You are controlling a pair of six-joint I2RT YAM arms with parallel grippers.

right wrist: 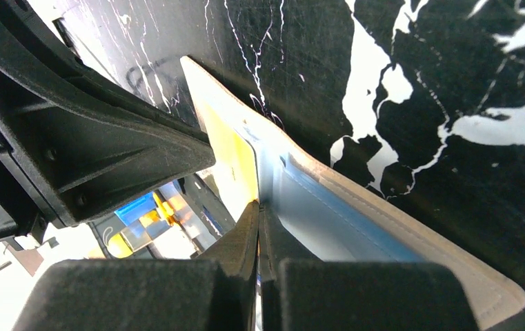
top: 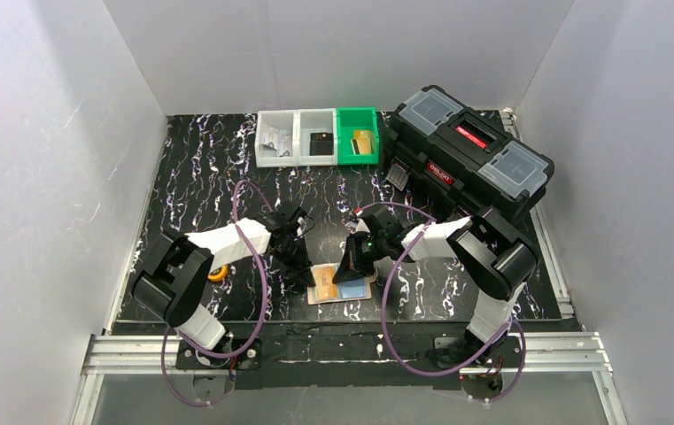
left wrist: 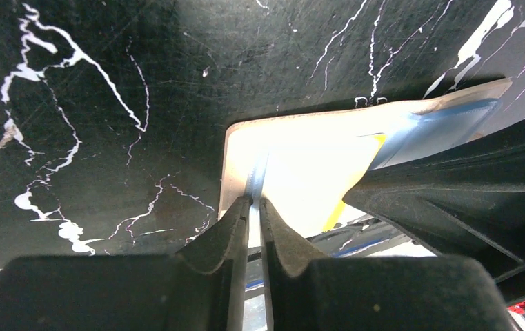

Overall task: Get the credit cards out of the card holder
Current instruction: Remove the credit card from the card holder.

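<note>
The cream-beige card holder (top: 342, 299) lies open on the black marbled table near the front edge, between the two grippers. A tan-gold card (top: 325, 285) shows on its left half and a pale blue card (top: 356, 287) on its right. My left gripper (top: 303, 270) stands at the holder's left edge (left wrist: 226, 165). Its jaws (left wrist: 256, 201) are a narrow slit apart, and a thin pale line runs into the slit. My right gripper (top: 357, 266) is shut (right wrist: 259, 205) where the tan-gold card (right wrist: 232, 148) meets the blue card (right wrist: 328, 221). A thin pale sliver shows between its pads.
A large black toolbox (top: 466, 155) stands at the back right. Two white bins (top: 278, 137) (top: 318, 137) and a green bin (top: 358, 135) line the back edge. A small orange object (top: 218, 273) lies beside the left arm.
</note>
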